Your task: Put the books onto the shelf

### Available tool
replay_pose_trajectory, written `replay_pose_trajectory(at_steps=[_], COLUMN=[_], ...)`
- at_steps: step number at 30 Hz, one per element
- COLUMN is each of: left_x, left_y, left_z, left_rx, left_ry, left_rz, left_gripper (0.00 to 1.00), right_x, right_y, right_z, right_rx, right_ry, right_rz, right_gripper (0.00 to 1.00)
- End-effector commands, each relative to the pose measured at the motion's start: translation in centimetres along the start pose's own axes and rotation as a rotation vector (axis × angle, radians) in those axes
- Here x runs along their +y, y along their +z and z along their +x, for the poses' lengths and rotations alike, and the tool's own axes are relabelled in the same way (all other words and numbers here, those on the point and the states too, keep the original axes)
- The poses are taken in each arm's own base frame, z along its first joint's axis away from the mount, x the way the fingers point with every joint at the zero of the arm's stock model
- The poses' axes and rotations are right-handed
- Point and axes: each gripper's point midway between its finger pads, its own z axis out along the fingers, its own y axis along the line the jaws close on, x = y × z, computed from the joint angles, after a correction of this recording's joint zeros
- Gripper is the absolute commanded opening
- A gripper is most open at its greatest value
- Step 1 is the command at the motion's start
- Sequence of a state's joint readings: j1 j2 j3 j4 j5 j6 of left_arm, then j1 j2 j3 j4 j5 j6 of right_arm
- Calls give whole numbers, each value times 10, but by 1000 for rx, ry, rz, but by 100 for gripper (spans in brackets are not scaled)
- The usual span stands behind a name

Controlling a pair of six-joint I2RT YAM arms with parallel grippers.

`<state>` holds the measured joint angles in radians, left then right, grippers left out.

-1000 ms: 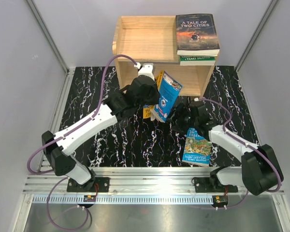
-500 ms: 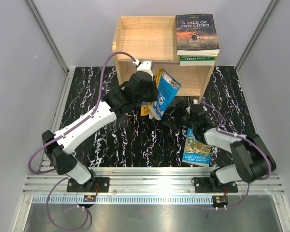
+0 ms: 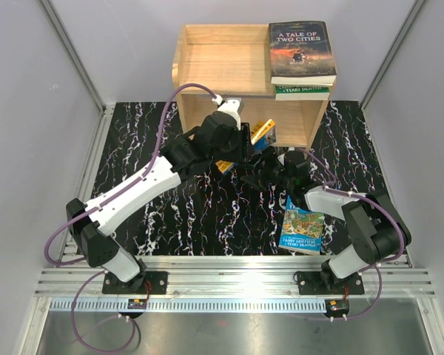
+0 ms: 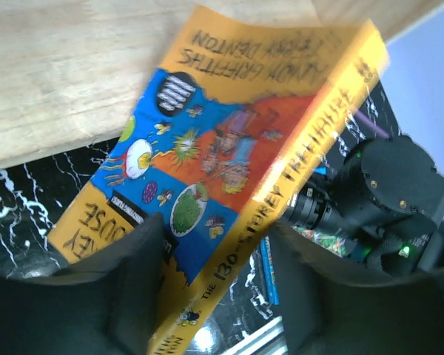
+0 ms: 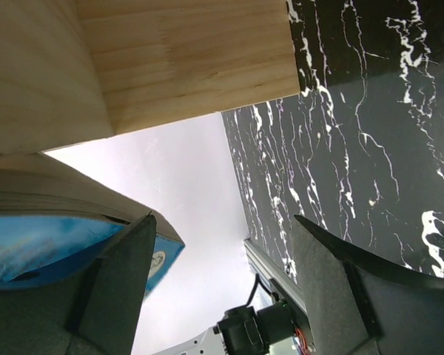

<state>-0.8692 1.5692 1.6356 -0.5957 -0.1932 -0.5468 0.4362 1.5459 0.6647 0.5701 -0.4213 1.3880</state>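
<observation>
On the shelf [image 3: 222, 63], the dark "A Tale of Two Cities" [image 3: 302, 52] lies over a green book [image 3: 302, 92]. A blue and yellow book [image 3: 260, 135] leans tilted at the shelf's lower opening. My left gripper [image 3: 246, 142] stands open around it. In the left wrist view this book [image 4: 229, 148] runs between the fingers of the left gripper [image 4: 214, 244], against the left finger [image 4: 133, 266] and apart from the right one. My right gripper [image 3: 263, 170] is open just below, empty; in its own view the right gripper [image 5: 222, 229] has the book's blue cover [image 5: 44, 244] beside its left finger.
Another blue cartoon-covered book [image 3: 302, 229] lies flat on the black marbled table [image 3: 192, 214] by the right arm's base. The shelf's wood [image 5: 177, 52] fills the top of the right wrist view. Grey walls close in on both sides.
The left gripper has opened and the blue and yellow book has turned from showing its broad blue cover to having its yellow spine up. The right gripper has moved left and up toward it.
</observation>
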Motion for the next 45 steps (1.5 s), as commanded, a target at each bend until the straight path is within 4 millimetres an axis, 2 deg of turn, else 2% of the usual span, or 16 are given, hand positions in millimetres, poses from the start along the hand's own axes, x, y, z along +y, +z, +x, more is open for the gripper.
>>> replay_pose_trajectory(at_steps=[1, 2, 8, 12, 18, 22, 23, 25, 32, 37, 38, 40, 41, 43, 44, 45], left_x=[3, 4, 18, 23, 34, 42, 43, 45, 48, 51, 49, 46, 45, 41, 46, 48], left_y=[10, 11, 26, 32, 43, 44, 44, 42, 31, 3, -16, -37, -58, -81, -88, -111], left_z=[12, 13, 37, 49, 66, 68, 68, 67, 63, 61, 50, 42, 33, 20, 22, 8], left_rx=[52, 57, 142, 189, 263, 271, 271, 266, 235, 213, 170, 123, 75, -5, -24, -100], left_ry=[24, 38, 93, 122, 168, 188, 188, 187, 180, 170, 156, 145, 135, 129, 135, 125], left_rz=[-7, -13, -65, -86, -129, -170, -176, -187, -184, -190, -171, -141, -113, -71, -77, -57], left_gripper=[44, 33, 28, 42, 45, 24, 10, 0, 0, 0, 0, 0, 0, 0, 0, 0], right_x=[61, 62, 64, 63, 65, 65, 66, 66, 64, 65, 58, 65, 57, 67, 59, 65], right_y=[-6, -7, -12, -21, -28, -31, -32, -33, -39, -54, -57, -70, -74, -89, -94, -103], right_z=[-1, -2, 3, 6, 9, 10, 9, 10, 12, 18, 21, 24, 26, 28, 30, 33], right_rx=[-6, -10, 9, -3, -4, -7, -8, -10, -11, -9, 0, -13, -9, -30, -25, -34], right_ry=[-99, -101, -119, -123, -143, -143, -145, -148, -146, -195, -193, -236, -234, -283, -279, -299], right_rz=[-176, -181, -177, -185, -175, -169, -169, -170, -162, -139, -104, -107, -67, -76, -36, -49], right_gripper=[80, 80, 79, 77, 77, 77, 77, 76, 76, 76, 76, 77, 77, 78, 78, 78])
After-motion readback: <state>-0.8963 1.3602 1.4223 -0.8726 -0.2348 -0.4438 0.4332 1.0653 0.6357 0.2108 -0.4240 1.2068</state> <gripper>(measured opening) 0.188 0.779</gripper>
